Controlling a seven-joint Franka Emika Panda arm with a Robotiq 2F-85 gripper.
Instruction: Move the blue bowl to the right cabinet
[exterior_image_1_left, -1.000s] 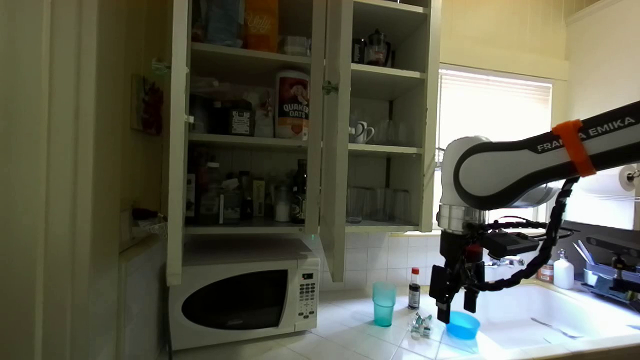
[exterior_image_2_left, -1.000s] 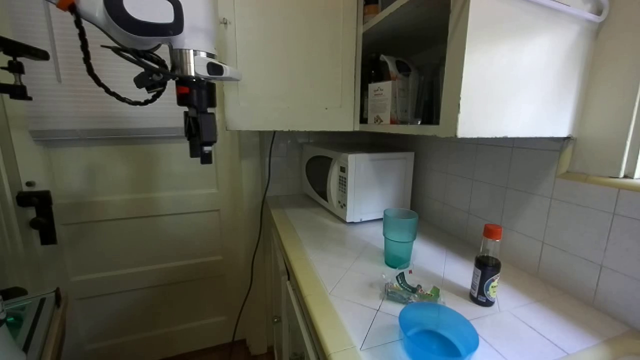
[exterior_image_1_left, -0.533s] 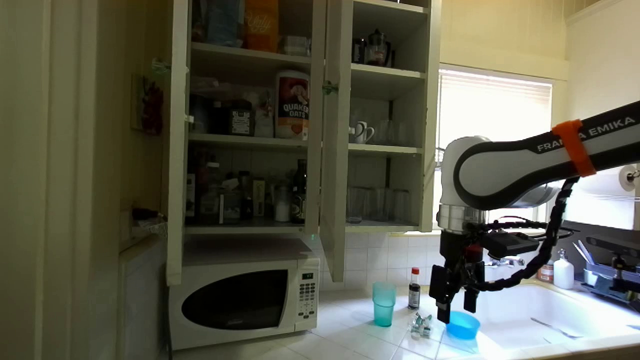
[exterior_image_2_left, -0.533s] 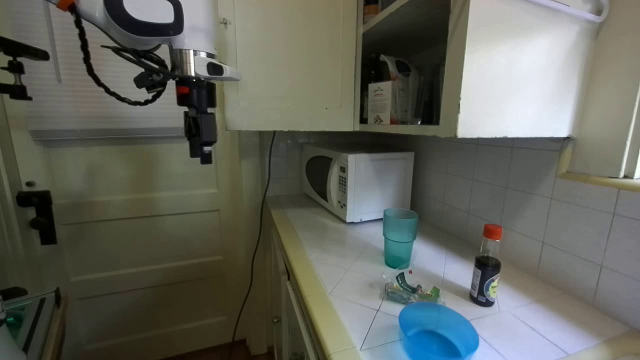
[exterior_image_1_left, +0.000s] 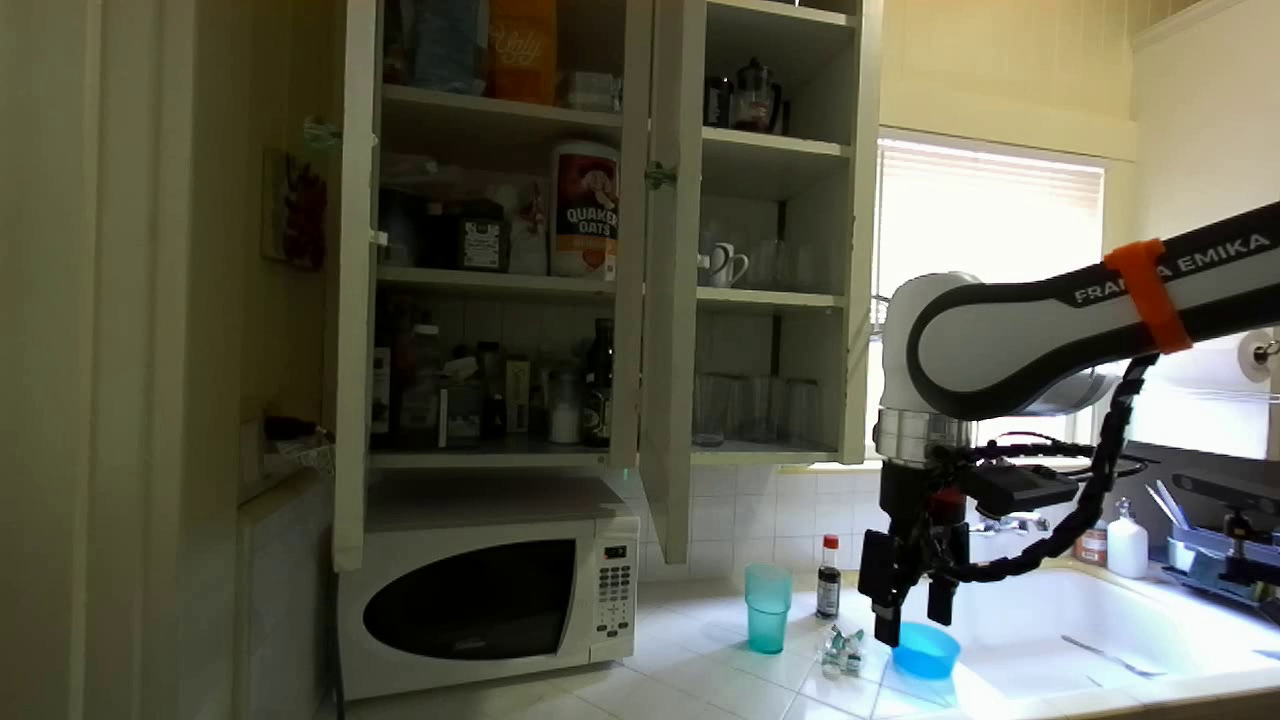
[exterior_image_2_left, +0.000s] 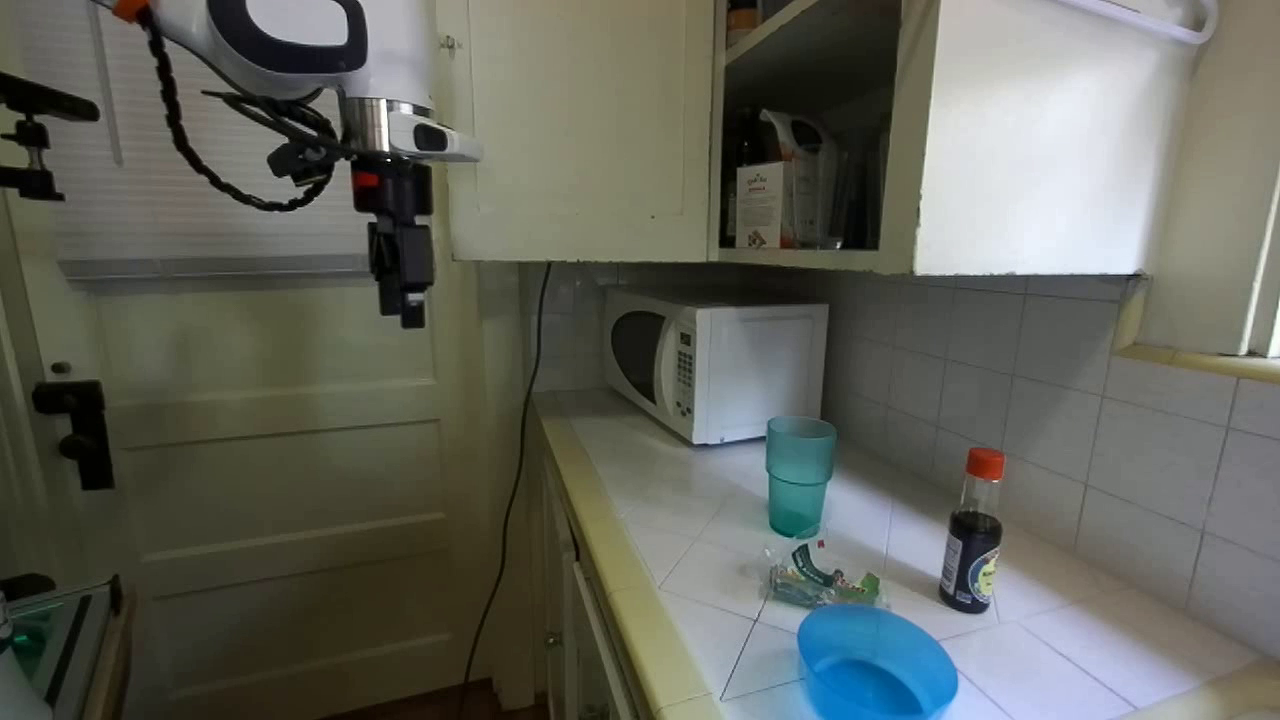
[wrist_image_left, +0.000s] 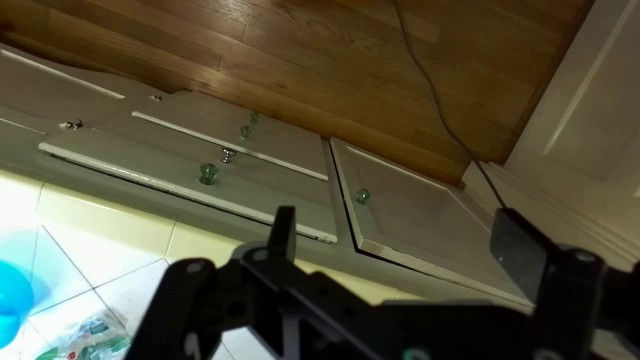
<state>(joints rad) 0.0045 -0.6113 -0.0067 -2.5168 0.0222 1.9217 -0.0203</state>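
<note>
The small blue bowl (exterior_image_1_left: 926, 652) stands upright on the tiled counter beside the sink. It is at the bottom of an exterior view (exterior_image_2_left: 876, 665) and cut off at the left edge of the wrist view (wrist_image_left: 12, 300). The right cabinet (exterior_image_1_left: 861, 300) is open and holds clear glasses, white mugs and a glass pitcher. My gripper (exterior_image_1_left: 913, 622) points down, open, with nothing between its fingers. It hangs higher than the counter, off its front edge, apart from the bowl. It also shows in an exterior view (exterior_image_2_left: 402, 305) and the wrist view (wrist_image_left: 400, 240).
A teal cup (exterior_image_1_left: 768, 610), a clear plastic packet (exterior_image_2_left: 822, 578) and a red-capped bottle (exterior_image_2_left: 972, 535) stand or lie near the bowl. A microwave (exterior_image_1_left: 490, 600) is under the wider cabinet. An open cabinet door (exterior_image_1_left: 670, 300) juts out left of the right cabinet.
</note>
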